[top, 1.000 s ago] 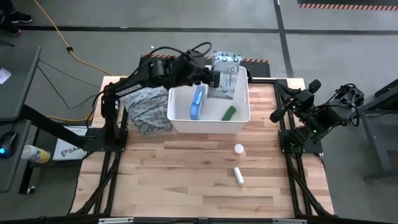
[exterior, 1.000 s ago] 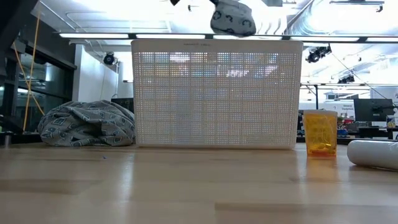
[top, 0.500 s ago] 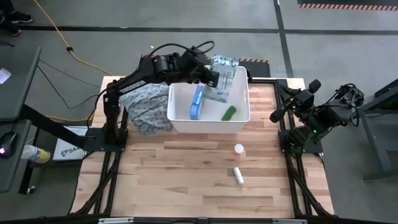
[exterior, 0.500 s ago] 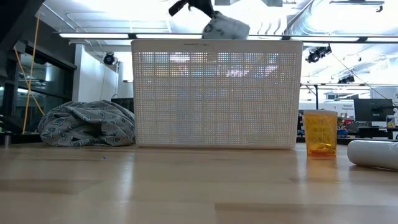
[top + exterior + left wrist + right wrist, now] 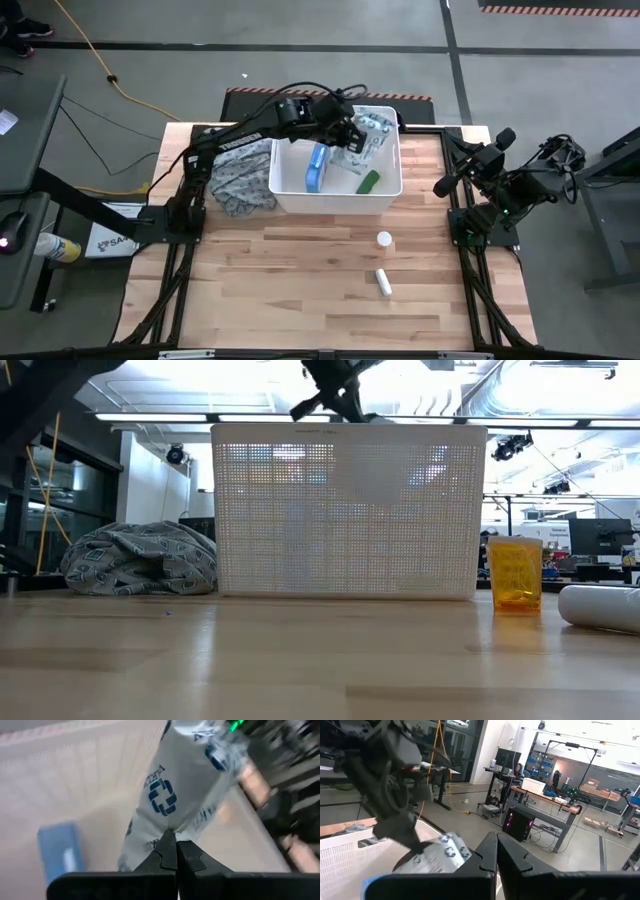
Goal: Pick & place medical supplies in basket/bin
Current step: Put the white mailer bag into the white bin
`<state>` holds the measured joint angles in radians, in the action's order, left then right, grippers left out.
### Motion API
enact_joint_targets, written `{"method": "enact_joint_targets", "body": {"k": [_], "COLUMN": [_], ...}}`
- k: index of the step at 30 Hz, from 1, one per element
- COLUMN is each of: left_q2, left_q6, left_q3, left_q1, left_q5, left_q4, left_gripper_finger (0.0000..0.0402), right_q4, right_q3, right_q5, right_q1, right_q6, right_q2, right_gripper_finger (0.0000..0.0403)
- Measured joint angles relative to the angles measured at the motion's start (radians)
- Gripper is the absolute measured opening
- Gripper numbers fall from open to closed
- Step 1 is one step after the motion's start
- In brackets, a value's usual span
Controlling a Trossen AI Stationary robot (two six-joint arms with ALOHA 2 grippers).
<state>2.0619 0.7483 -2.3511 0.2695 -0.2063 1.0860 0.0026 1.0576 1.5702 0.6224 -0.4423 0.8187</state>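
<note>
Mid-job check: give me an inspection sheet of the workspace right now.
Surface: wooden table.
Job's things: white basket holds blue-white packet and green bar; grey-white soft pack in grip over it; white-capped orange vial and white tube on the table.
Clutter: patterned cloth beside basket.
Grippers: left gripper shut on the soft pack; right gripper shut, parked at table edge.
Cables: yellow cable on floor.
Surroundings: desks, monitors.
</note>
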Motion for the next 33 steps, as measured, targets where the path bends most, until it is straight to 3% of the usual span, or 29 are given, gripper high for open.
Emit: {"method": "enact_joint_targets", "body": {"k": [33], "left_q2": [0.146], "left_q6": [0.068], "left_q3": [0.006], "left_q1": [-0.001], "left_q5": [0.148], "left_q4": [0.035], "left_gripper_finger": [0.0022], "right_q4": [-0.006], "right_q3": [0.0], "right_q5": [0.0], "right_q1": [0.0], "right_q6": [-0.002], "right_q2": [0.0], "right_gripper_finger": [0.0]}}
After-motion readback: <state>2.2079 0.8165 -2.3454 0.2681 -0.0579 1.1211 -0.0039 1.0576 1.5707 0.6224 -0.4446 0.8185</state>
